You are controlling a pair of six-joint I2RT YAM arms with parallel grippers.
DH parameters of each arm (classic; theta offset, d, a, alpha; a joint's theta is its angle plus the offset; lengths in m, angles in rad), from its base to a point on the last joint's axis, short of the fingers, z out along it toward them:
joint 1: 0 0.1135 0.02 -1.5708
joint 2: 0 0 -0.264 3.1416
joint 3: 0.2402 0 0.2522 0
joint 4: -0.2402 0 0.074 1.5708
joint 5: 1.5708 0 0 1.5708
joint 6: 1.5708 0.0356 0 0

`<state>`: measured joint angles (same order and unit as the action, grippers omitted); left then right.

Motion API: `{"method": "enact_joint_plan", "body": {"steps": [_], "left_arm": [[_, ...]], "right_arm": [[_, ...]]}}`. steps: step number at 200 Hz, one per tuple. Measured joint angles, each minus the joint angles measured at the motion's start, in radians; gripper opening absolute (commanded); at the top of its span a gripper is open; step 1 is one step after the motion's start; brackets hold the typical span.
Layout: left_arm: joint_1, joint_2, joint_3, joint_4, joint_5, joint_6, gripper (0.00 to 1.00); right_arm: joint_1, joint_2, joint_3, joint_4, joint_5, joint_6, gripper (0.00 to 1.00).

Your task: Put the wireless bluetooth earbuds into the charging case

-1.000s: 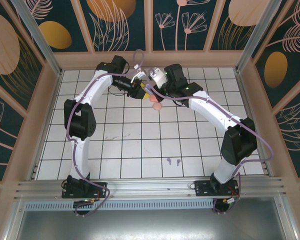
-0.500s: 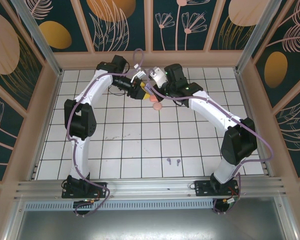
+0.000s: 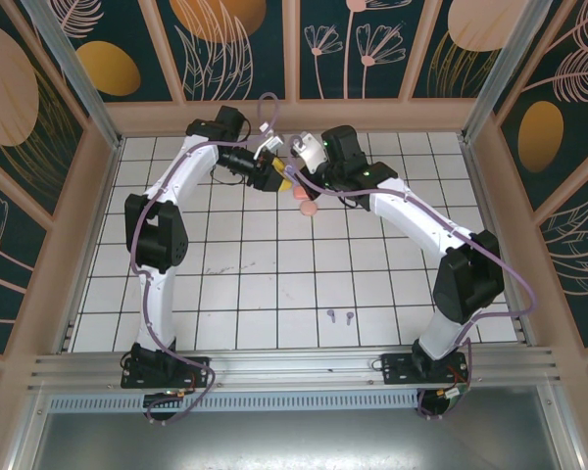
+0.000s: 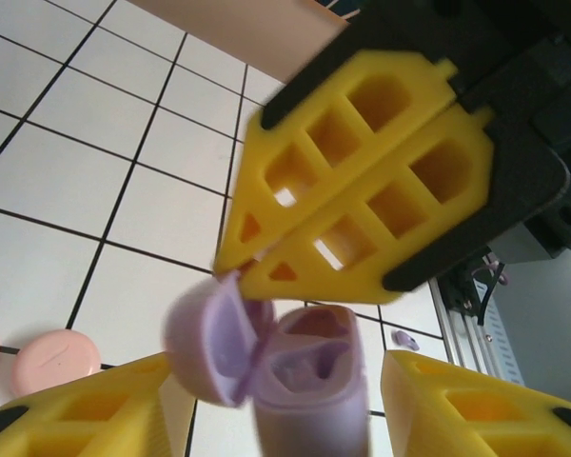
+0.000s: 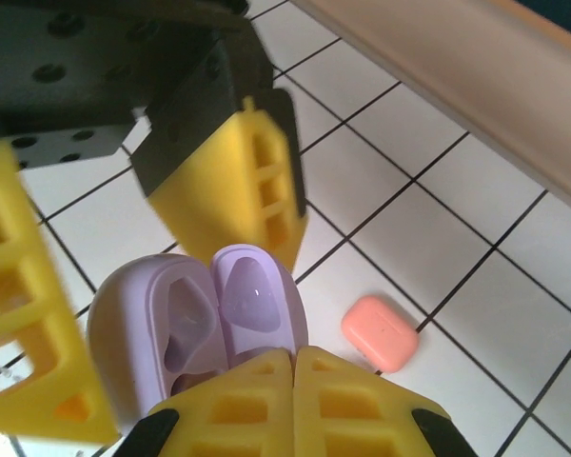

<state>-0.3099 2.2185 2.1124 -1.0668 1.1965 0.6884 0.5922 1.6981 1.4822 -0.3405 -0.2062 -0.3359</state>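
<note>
The jaws of the left gripper (image 4: 285,381) have just spread half-wide astride the open purple case (image 5: 171,324) at 12 o'clock held up above the table (image 3: 245,284) — gripping or not, I cannot tell — with the right gripper (image 5: 293,357) pinched shut beside it, so the purple earbuds (image 3: 331,314) at 6 o'clock are still unloaded.

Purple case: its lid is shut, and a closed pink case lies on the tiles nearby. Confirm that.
Not right. The purple case has its lid swung open, not shut; the left wrist view shows the hollow inside. The rest stands: a closed pink case lies on the tiles nearby.
</note>
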Motion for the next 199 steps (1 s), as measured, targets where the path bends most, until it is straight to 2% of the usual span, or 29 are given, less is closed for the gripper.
{"method": "enact_joint_plan", "body": {"steps": [34, 110, 199], "left_arm": [[0.002, 0.002, 0.011, 0.009, 0.004, -0.001, 0.48], [0.002, 0.003, 0.011, 0.012, 0.008, 0.004, 0.57], [0.002, 0.003, 0.008, 0.011, 0.013, 0.022, 0.55]], "right_arm": [[0.007, 0.000, -0.006, -0.010, -0.004, 0.000, 0.00], [0.003, 0.000, -0.006, -0.009, 0.000, 0.001, 0.00], [-0.011, 0.001, -0.006, -0.008, -0.001, 0.001, 0.00]]}}
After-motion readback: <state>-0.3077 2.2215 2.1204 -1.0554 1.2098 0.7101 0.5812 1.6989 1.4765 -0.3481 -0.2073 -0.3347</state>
